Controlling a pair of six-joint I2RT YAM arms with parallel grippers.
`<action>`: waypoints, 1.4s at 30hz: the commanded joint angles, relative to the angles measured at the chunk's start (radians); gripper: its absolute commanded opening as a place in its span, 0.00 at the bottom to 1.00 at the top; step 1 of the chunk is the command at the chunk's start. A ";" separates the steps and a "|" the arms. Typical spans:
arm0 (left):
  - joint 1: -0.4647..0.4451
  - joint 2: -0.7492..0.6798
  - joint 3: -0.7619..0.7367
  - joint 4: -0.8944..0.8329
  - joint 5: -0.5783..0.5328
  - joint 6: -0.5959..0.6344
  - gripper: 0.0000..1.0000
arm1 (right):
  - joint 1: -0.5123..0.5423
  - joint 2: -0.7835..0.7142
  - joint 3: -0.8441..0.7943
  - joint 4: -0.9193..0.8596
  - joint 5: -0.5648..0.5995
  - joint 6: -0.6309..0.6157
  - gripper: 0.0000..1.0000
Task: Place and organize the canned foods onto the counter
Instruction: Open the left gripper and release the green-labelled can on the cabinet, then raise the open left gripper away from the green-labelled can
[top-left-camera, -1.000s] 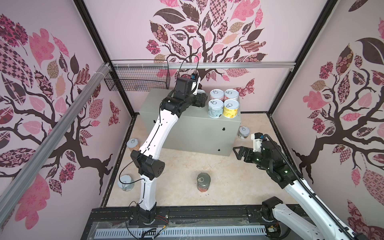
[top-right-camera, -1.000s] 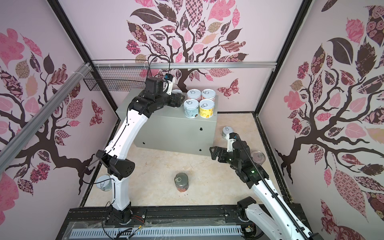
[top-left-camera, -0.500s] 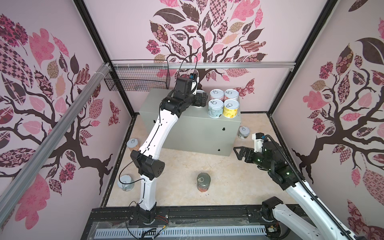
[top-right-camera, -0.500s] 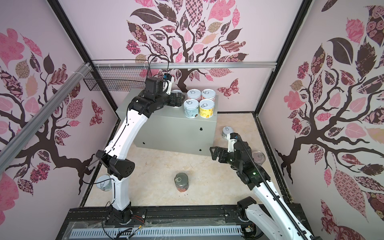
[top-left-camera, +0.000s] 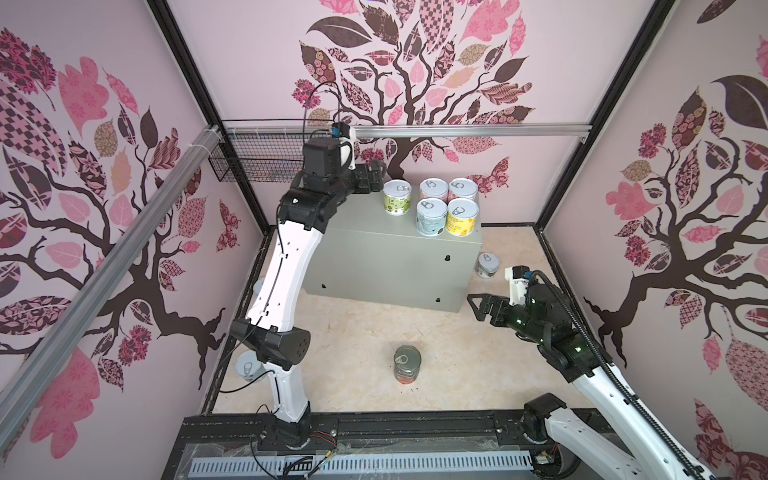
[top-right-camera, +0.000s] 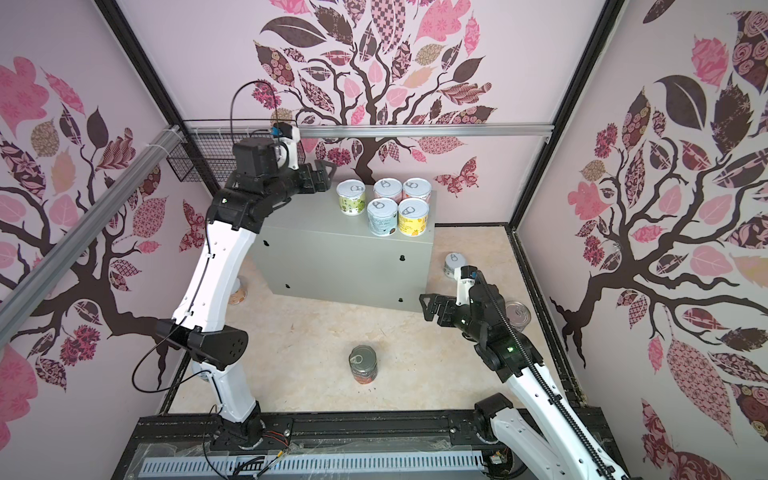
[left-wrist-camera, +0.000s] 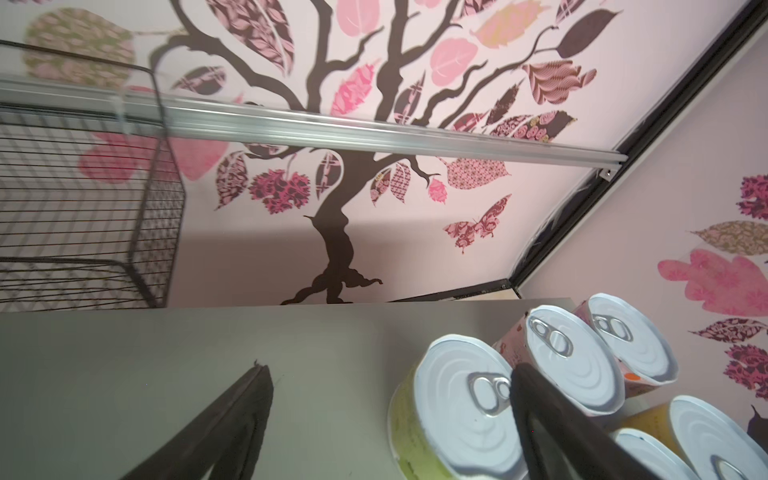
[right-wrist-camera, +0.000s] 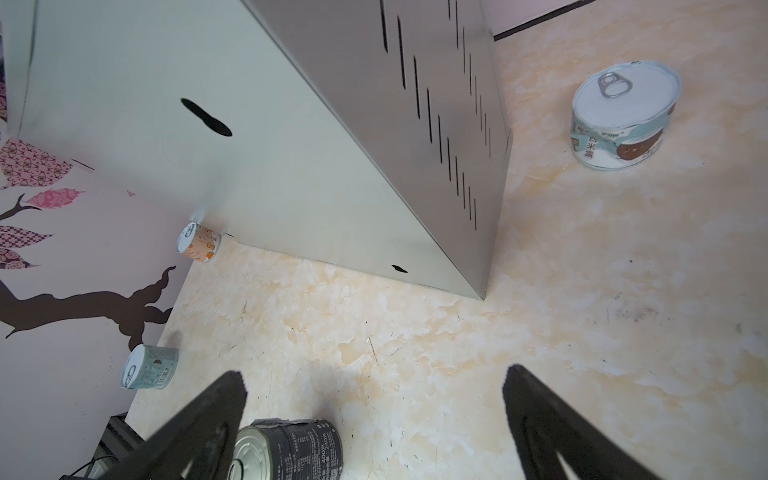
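five cans stand close together at one end of the counter, leaving room for more. the left tool is wide and holds nothing, just beside the green can. the right tool is wide and empty, low over the floor. other cans wait on the floor, like the tall one.

10 cans, 1 counter, 1 basket
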 joint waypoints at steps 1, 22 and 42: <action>0.059 -0.040 -0.099 0.057 0.057 -0.055 0.87 | 0.009 -0.010 0.001 -0.002 -0.009 -0.004 1.00; -0.016 0.039 -0.231 0.058 0.030 0.069 0.63 | 0.009 0.007 -0.004 0.006 -0.003 -0.005 1.00; -0.052 0.005 -0.275 0.072 -0.048 0.046 0.72 | 0.009 0.005 0.017 -0.024 0.029 -0.001 1.00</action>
